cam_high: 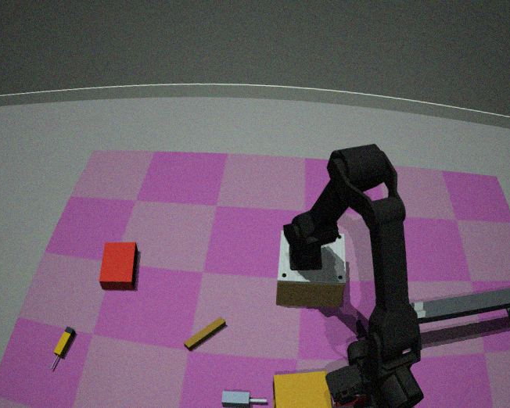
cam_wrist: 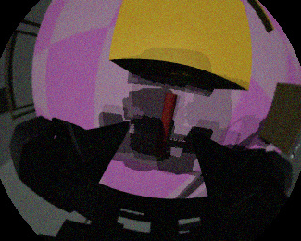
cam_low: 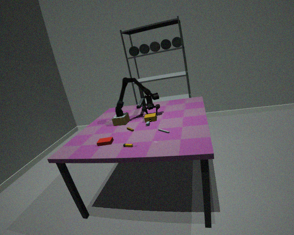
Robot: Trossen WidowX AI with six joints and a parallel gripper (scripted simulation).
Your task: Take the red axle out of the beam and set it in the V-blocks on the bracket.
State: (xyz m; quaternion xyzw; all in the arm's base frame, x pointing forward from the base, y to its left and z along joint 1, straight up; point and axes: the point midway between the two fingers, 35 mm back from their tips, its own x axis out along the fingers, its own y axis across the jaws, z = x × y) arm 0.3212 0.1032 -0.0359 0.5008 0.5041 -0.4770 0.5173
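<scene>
The yellow beam (cam_high: 301,388) (cam_low: 150,117) (cam_wrist: 180,37) lies on the checkered table near the front edge of the top view. The red axle (cam_wrist: 168,111) sticks out of the beam's dark shaded side, pointing toward my wrist camera. My gripper (cam_wrist: 161,131) (cam_high: 354,391) is open. Its two dark fingers stand left and right of the axle's free end, apart from it. A dark blocky shape sits right beside the axle's near end. In the top view the arm hides most of the axle. I cannot make out the V-blocks.
The arm's tan pedestal (cam_high: 310,294) stands mid-table. A long grey bar (cam_high: 466,305) lies to the right. A red block (cam_high: 118,264), a tan stick (cam_high: 204,332), a yellow pin piece (cam_high: 62,343) and a small grey block with a peg (cam_high: 235,399) lie around. A shelf rack (cam_low: 154,50) stands behind the table.
</scene>
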